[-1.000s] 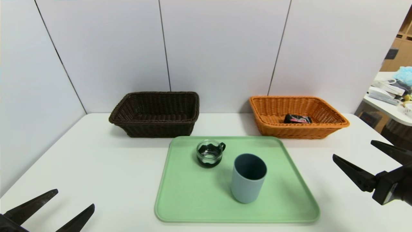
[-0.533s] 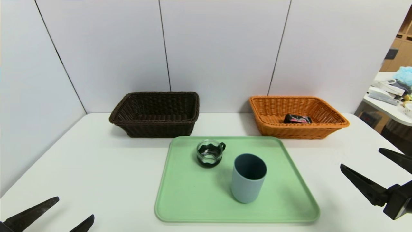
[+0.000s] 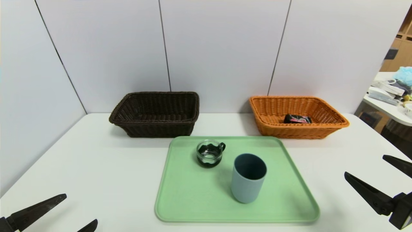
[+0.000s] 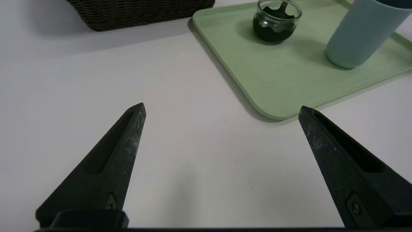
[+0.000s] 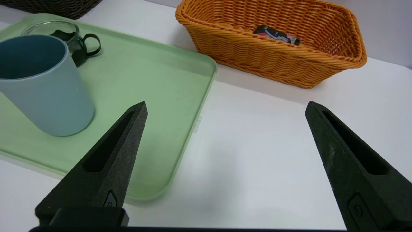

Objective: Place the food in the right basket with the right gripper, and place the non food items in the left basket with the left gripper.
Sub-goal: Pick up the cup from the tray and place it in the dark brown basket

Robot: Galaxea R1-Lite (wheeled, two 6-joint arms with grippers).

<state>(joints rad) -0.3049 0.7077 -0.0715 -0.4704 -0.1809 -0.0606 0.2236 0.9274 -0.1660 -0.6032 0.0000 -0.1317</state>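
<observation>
The food (image 3: 297,119), a small black packet with a red-pink top, lies inside the orange right basket (image 3: 299,131) at the back right; the right wrist view shows the food (image 5: 276,34) in that basket (image 5: 267,61) too. The dark brown left basket (image 3: 157,128) stands empty at the back left. On the green tray (image 3: 193,193) stand the blue-grey tumbler (image 3: 248,180) and the small glass cup (image 3: 210,153), both upright. My left gripper (image 3: 81,207) hovers open near the front left corner, holding nothing. My right gripper (image 3: 364,164) is open and empty, right of the tray.
White wall panels close the table's back and left side. A cluttered side table (image 3: 391,93) stands beyond the right edge. In the left wrist view the tray's near corner (image 4: 283,109) lies just ahead of the left gripper (image 4: 222,106).
My right gripper has drawn back toward the table's near right edge, still open. The left gripper has shifted slightly right. Nothing on the tray or in the baskets moved.
</observation>
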